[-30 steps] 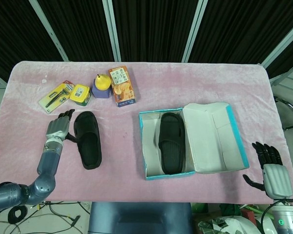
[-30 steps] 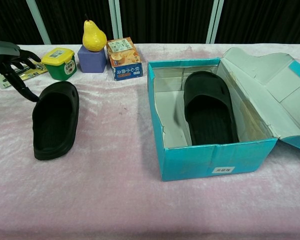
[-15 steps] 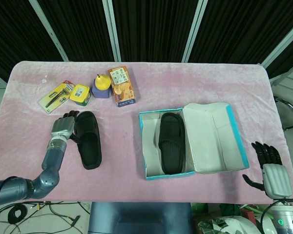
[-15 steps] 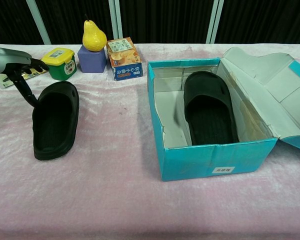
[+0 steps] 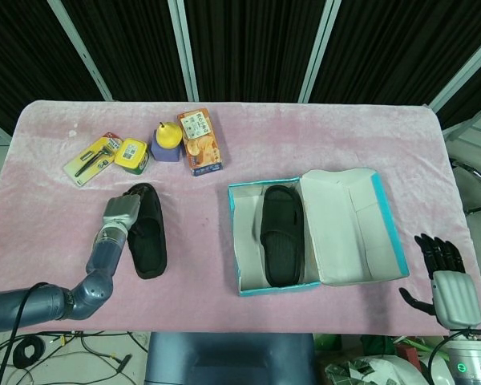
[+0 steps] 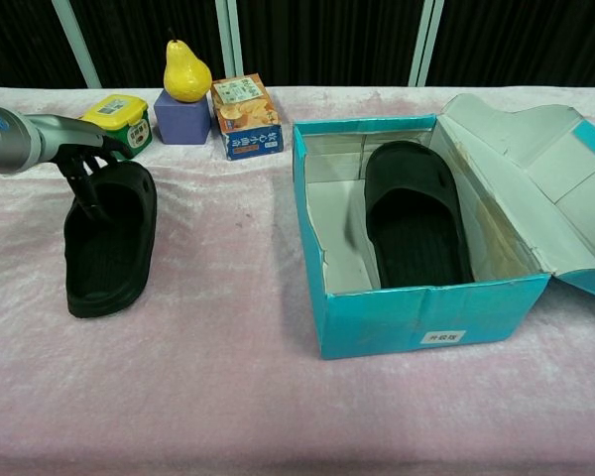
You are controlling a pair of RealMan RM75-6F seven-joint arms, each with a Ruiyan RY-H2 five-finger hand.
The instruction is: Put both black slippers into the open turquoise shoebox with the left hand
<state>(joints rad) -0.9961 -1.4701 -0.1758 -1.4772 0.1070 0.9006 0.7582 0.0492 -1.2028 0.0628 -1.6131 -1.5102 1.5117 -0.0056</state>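
Left robot hand point(image 6: 91, 164) has slid onto the loose slipper point(image 5: 144, 228) – grasp unclear – on pink cloth point(image 5: 321, 144), dark curtains point(image 5: 248, 40) behind.
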